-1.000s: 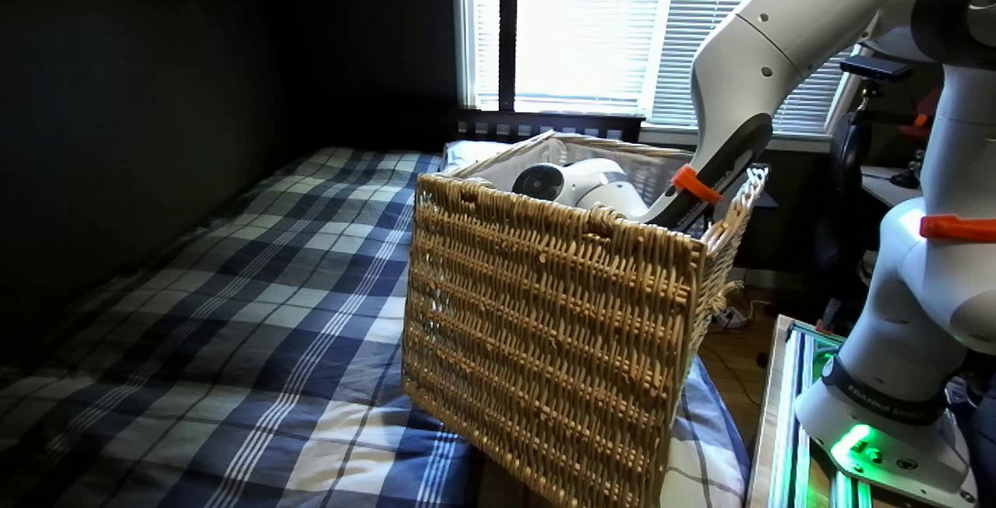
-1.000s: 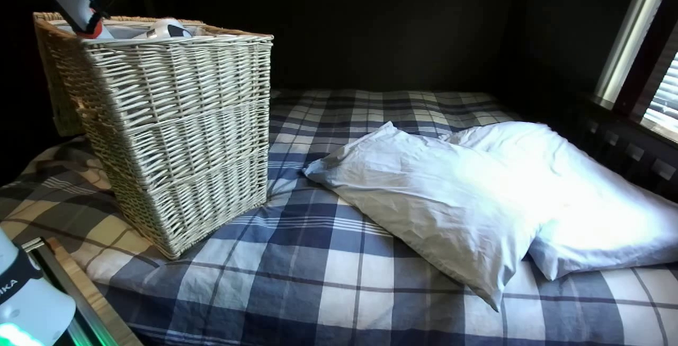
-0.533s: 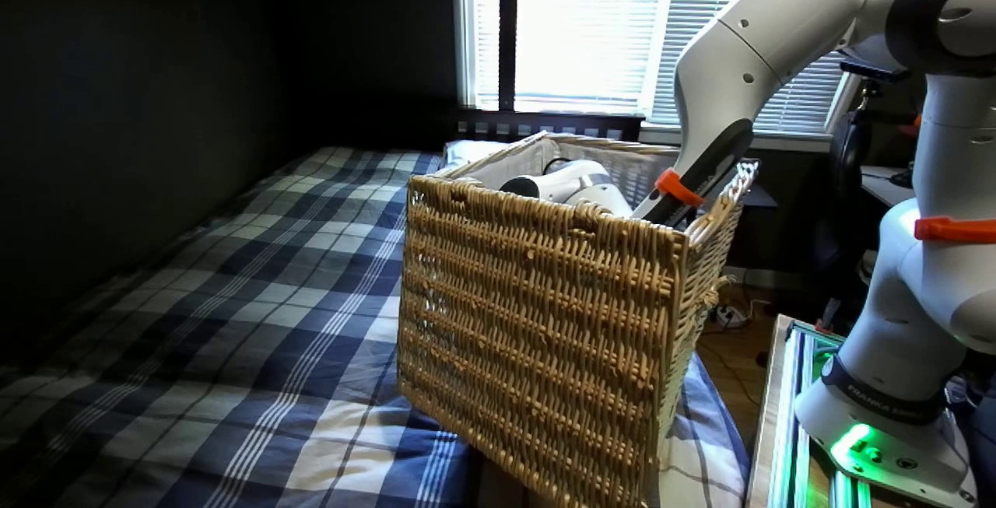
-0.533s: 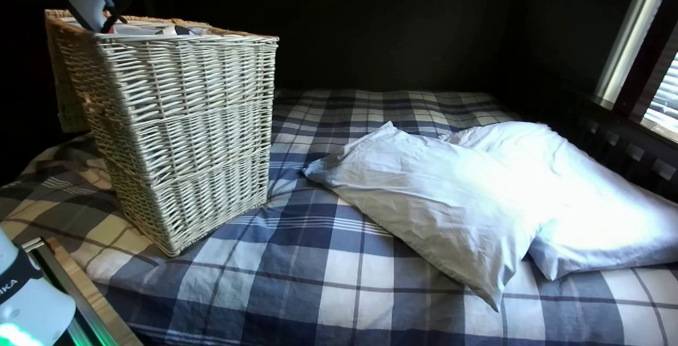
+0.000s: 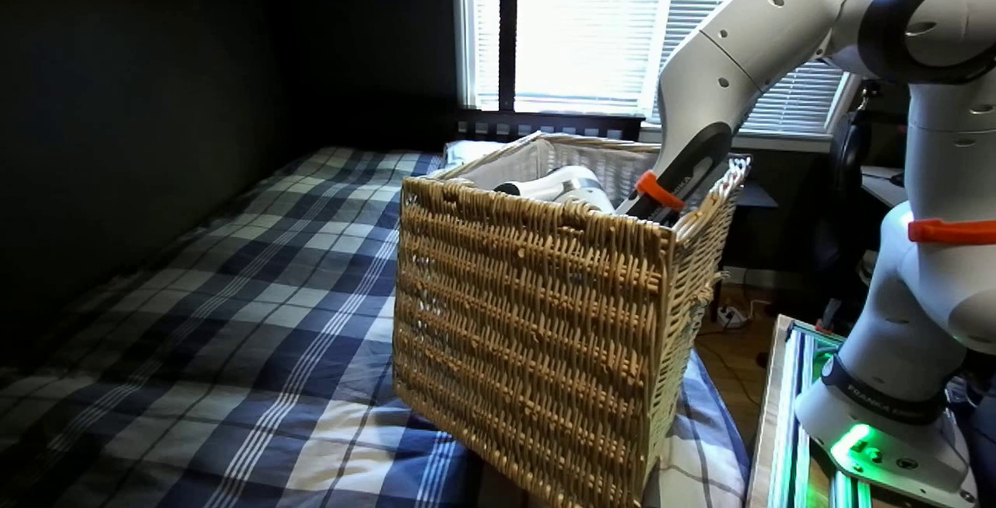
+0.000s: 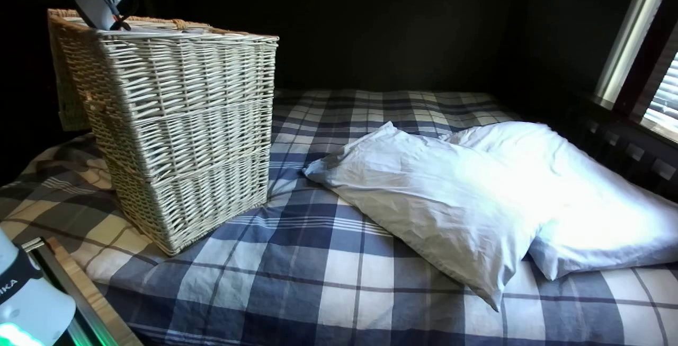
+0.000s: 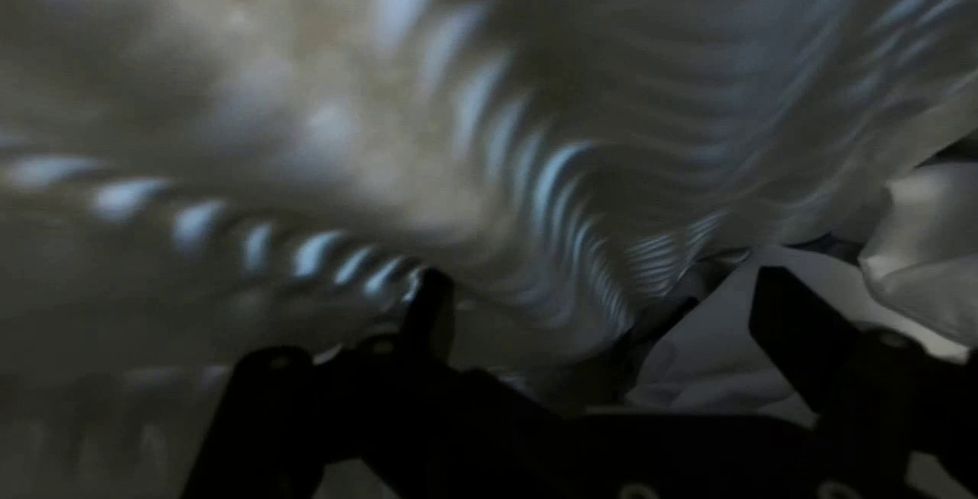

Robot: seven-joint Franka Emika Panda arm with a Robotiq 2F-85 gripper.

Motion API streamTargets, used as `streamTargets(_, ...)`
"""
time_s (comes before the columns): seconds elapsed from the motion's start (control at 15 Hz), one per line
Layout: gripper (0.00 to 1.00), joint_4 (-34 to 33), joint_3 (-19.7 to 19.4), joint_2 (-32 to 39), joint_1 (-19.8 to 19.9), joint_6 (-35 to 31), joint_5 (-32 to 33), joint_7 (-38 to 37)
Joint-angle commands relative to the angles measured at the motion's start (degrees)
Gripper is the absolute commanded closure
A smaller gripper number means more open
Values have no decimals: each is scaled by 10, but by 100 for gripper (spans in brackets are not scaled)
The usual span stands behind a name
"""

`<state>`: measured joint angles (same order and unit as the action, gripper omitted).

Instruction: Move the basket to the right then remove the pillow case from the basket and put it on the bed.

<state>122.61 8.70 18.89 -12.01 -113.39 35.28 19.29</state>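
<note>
- Basket [image 5: 529, 337] shifted slightly, arm [image 5: 696, 96] deeper inside: likely mid-move step, extraction pending.
- Gripper [image 7: 603, 281] fingers spread wide, nothing visibly held.
- White cloth [image 7: 710, 354], probably the pillow case, inside, beside one finger.
- Basket stands on bed [image 6: 296, 261].

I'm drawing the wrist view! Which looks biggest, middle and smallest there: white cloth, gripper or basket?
Largest: basket, filling the top.
Next: gripper, looking big partly because it's close.
Smallest: white cloth, partly behind the gripper.

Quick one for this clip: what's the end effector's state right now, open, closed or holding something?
End effector: open, jaws wide apart inside the basket, with no visible grip on the white cloth.
</note>
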Motion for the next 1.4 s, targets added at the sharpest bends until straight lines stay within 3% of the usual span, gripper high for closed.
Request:
streamTargets(0.0,0,-17,6,26,16,-19,-19,23)
streamTargets(0.27,0,-3,8,21,26,-123,-27,30)
streamTargets(0.73,0,23,-13,16,25,-229,4,-20)
streamTargets(1.33,0,51,-31,3,21,-296,27,-111)
